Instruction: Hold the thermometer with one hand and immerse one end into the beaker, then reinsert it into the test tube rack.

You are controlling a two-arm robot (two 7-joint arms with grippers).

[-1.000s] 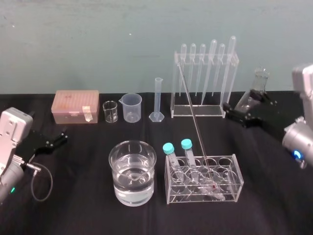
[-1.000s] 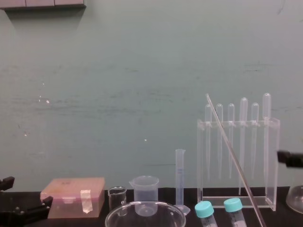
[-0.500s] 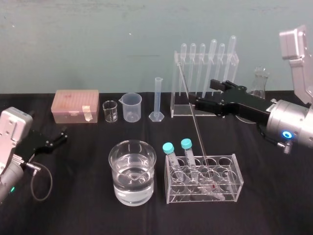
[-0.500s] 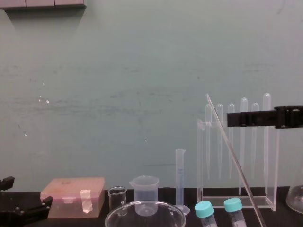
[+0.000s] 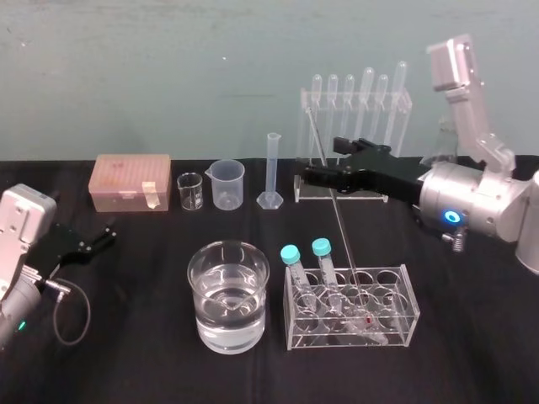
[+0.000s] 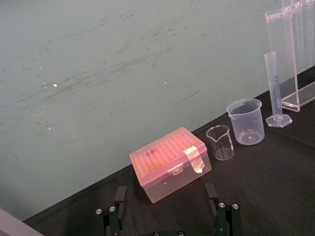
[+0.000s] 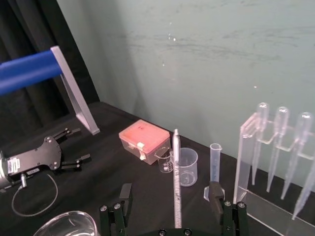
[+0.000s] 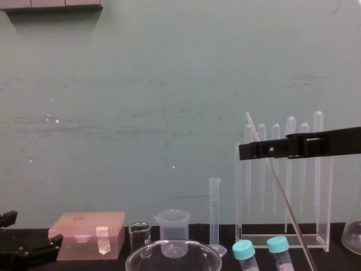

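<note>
Early going: right claw point(image 5: 320, 160) spread open around the thermometer point(image 5: 345, 244), unlifted, leaning in the near rack point(image 5: 404, 324), right of the part-filled beaker point(image 5: 227, 337). Grip, dip and return all to come. Left claw point(image 5: 108, 236) open, parked left.

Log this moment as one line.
right gripper: jaws open astride thermometer | left gripper: parked at table's left, open | beaker: untouched
</note>
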